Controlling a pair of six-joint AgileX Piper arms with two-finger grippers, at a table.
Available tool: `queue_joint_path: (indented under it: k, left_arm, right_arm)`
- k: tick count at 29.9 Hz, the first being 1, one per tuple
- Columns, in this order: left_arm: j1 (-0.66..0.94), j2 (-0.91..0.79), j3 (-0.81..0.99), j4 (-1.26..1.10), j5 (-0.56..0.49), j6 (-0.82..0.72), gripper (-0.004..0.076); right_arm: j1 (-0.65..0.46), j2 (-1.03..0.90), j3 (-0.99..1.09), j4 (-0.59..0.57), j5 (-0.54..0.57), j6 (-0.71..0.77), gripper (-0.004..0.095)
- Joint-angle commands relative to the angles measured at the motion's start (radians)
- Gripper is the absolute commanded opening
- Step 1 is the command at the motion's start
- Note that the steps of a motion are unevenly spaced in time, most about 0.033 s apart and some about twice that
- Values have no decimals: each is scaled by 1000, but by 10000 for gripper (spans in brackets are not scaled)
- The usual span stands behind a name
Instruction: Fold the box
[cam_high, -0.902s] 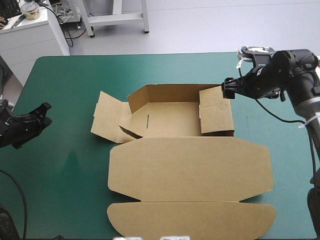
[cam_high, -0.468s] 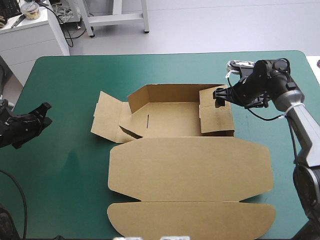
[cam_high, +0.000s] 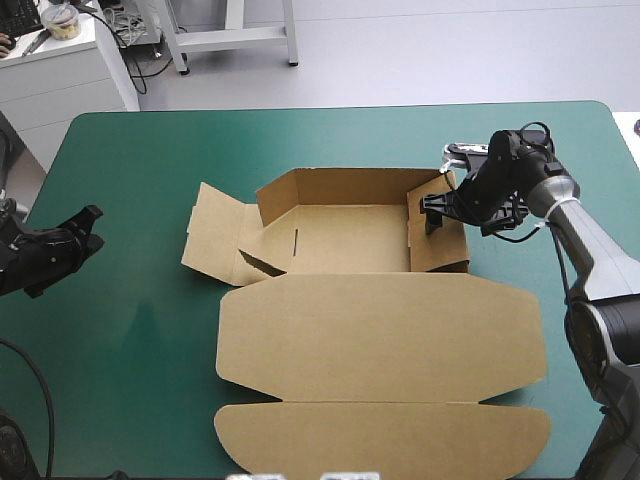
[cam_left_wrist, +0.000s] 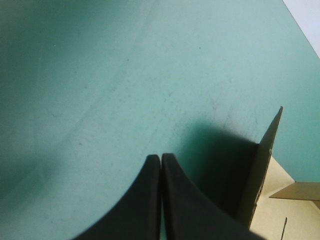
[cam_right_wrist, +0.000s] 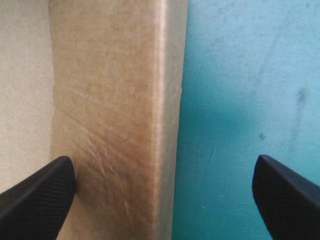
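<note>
I see the right gripper (cam_high: 432, 210), fingers apart, astride the right wall of the box (cam_high: 380, 340). Left gripper (cam_high: 90, 228) by the table's (cam_high: 150, 150) left edge, fingers together.

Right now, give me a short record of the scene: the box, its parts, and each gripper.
box: brown, half-formed, mid-table, back wall up
right wall: raised, between the right gripper's fingers
left flap: splayed outward, not tucked
lid: flat, toward the near edge
right gripper: open, astride the right wall
left gripper: shut, over bare cover near the left edge, apart from the box
</note>
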Motion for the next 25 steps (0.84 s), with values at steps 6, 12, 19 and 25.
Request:
queue_joint_path:
  k: [6, 12, 19, 25]
  left_arm:
    - [2, -35, -24, -38, -18, -6, -10]
    - [2, -35, -24, -27, -16, -6, -10]
    - [2, -35, -24, -15, -16, -8, -10]
    - [2, -35, -24, 2, -24, 67, -10]
  right_arm:
    - [-2, -35, -20, 9, 38, -13, 508]
    - [-2, -35, -20, 26, 58, -43, -3]
    - [-2, -39, -27, 36, 75, -43, -3]
    - [-2, -78, -108, 36, 133, -58, -3]
